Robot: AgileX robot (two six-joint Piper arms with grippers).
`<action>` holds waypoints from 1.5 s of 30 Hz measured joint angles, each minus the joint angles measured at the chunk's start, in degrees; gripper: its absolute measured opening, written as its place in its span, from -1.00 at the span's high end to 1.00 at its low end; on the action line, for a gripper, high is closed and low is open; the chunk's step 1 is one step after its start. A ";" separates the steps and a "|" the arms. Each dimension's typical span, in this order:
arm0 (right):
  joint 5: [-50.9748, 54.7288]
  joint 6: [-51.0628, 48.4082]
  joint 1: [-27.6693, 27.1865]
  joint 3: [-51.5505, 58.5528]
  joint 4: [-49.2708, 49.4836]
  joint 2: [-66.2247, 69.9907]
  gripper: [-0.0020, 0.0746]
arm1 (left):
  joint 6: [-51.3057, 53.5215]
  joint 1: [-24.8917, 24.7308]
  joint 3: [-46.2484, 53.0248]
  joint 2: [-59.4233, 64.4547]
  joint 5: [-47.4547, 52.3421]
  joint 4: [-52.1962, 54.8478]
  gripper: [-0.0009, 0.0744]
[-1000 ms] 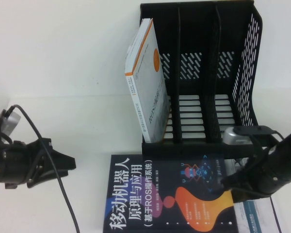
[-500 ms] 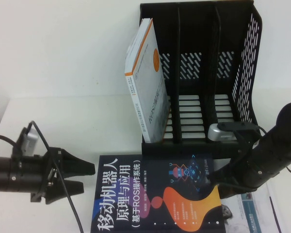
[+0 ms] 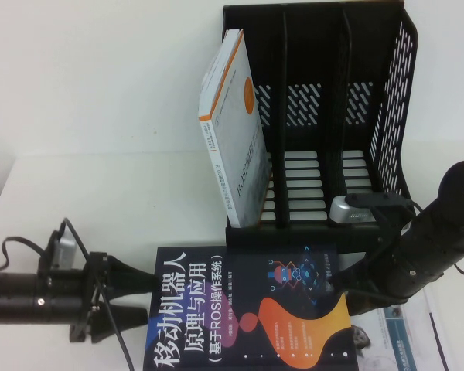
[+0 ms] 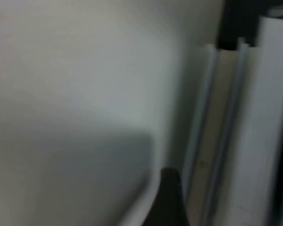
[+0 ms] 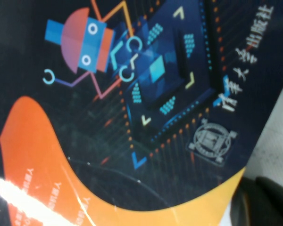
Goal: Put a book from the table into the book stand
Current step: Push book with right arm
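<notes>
The dark book (image 3: 247, 317) with white characters and orange blobs lies flat on other books, in front of the black book stand (image 3: 387, 116). My left gripper (image 3: 148, 297) is open and level with the table, its fingertips at the book's left edge. In the left wrist view one dark fingertip (image 4: 170, 197) shows beside a blurred pale edge. My right gripper (image 3: 346, 284) is shut and empty, pressed against the book's right edge. The right wrist view shows the cover (image 5: 132, 103) close up, with a black finger (image 5: 266, 200) just off its edge.
A white book with an orange stripe (image 3: 236, 131) leans in the stand's left slot. The middle and right slots hold nothing. Another white book (image 3: 406, 340) lies under the right arm at the front right. The table's left edge is near the left arm.
The right gripper pushed the dark book to the left, then held still. The left gripper moved right and down, up to the book's left edge.
</notes>
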 joint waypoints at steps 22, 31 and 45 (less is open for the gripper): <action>-0.13 0.00 0.00 0.00 1.14 0.09 0.94 | -0.30 -0.24 -1.06 6.43 6.98 -4.49 -0.46; -0.35 0.00 0.00 0.00 1.95 0.22 0.94 | 0.14 -6.01 -1.06 6.43 6.98 -4.37 -0.46; -1.15 -4.03 0.00 0.10 7.86 0.65 0.94 | 2.91 -8.92 -1.06 6.43 6.98 -5.62 -0.24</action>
